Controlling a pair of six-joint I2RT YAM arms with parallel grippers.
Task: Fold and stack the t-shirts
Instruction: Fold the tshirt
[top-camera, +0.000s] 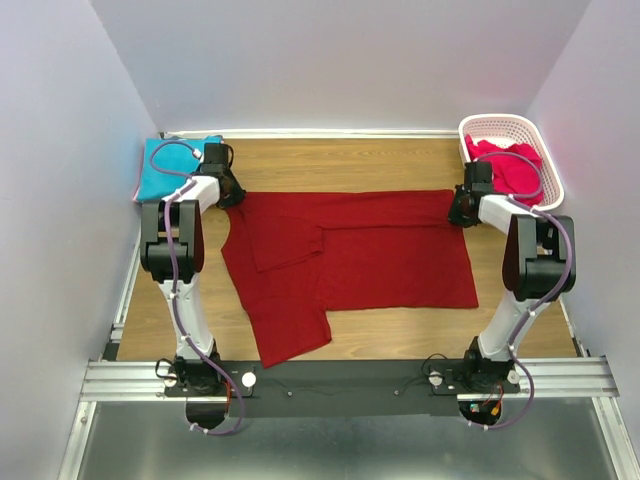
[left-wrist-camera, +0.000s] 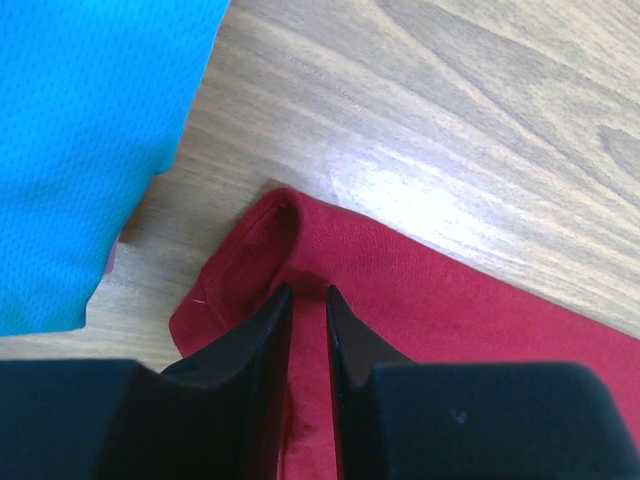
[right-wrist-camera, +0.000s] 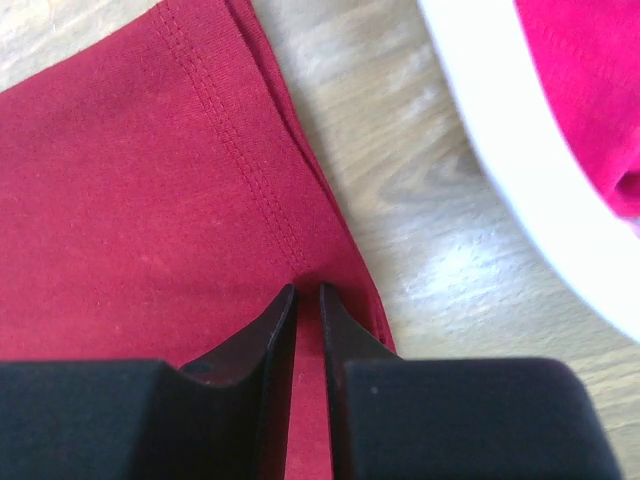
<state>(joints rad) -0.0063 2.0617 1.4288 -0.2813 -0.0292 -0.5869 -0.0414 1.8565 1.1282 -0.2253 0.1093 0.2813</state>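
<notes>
The dark red t-shirt (top-camera: 350, 250) lies spread on the wooden table, with its far part folded over towards the front. My left gripper (top-camera: 232, 195) is shut on its far left corner (left-wrist-camera: 300, 250), and cloth shows between the fingers (left-wrist-camera: 260, 360). My right gripper (top-camera: 462, 212) is shut on its far right hemmed corner (right-wrist-camera: 260, 190), pinching the edge between the fingers (right-wrist-camera: 360, 340). The turquoise t-shirt (top-camera: 165, 170) lies folded at the back left, just beside the left gripper (left-wrist-camera: 308, 292). The pinkish-red t-shirt (top-camera: 515, 170) lies bunched in the basket.
The white latticed basket (top-camera: 545, 150) stands at the back right, close to the right gripper (right-wrist-camera: 308, 290); its rim (right-wrist-camera: 500, 130) shows in the right wrist view. Walls enclose the table on three sides. A sleeve of the red shirt reaches towards the near edge (top-camera: 290, 340).
</notes>
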